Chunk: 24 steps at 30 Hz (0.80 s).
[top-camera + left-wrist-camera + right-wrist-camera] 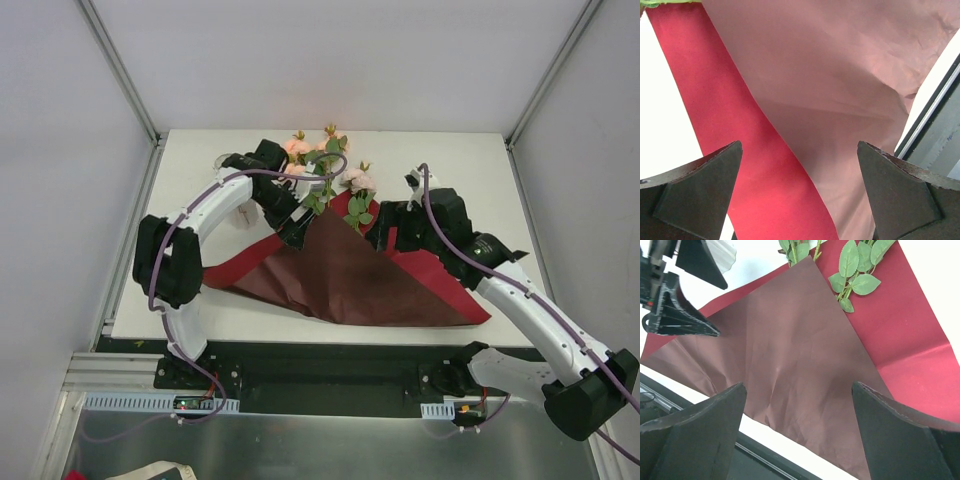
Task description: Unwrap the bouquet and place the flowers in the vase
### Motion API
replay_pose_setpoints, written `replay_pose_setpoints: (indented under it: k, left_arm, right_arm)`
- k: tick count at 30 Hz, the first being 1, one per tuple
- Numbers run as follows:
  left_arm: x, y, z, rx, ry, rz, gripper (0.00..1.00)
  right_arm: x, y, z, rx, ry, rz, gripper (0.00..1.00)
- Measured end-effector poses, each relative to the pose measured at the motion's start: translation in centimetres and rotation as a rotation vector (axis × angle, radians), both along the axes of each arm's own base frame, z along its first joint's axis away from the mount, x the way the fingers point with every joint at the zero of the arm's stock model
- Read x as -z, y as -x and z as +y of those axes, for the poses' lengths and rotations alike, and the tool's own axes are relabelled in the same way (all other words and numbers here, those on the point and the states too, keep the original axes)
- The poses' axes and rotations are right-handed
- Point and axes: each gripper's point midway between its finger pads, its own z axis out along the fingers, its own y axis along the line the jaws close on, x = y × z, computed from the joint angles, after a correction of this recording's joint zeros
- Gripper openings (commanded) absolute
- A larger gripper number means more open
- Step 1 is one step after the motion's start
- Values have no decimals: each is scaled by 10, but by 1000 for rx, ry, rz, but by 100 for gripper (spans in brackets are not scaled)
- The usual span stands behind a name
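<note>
Bouquet's red paper [350, 275] lies spread open on the desk [450, 170], one flap folded over, with the flowers [322, 160] lying at its far corner. Left hand [298, 238] and right hand [384, 238] both hover wide and empty over the sheet. Unwrapping isn't done yet, so next one of them must open that folded flap.
</note>
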Motion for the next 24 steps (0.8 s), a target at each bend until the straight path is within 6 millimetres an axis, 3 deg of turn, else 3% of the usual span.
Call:
replay_pose_setpoints:
  k: [4,9,10,12,16,21,24]
  left_arm:
    - [17,-4,-7,7,-19,24,96]
    - [30,-6,-10,6,-42,33,60]
    - [31,-5,-9,4,-44,35,45]
    - [33,-5,-9,-2,-47,37,34]
    - [39,-4,-7,-6,-69,27,30]
    - [34,-4,-9,-6,-78,-9,0]
    - [28,-5,-11,-8,-74,-43,0]
  right_arm:
    - [-1,0,-4,7,-12,7,86]
    - [-8,-4,-14,37,-54,10,81]
    - [-10,-4,-16,45,-63,9,81]
    - [-15,-5,-19,56,-85,6,80]
    - [-20,-6,-22,62,-114,2,80]
    - [-22,-4,-18,52,-134,8,79]
    - [-23,-4,-17,49,-140,10,79]
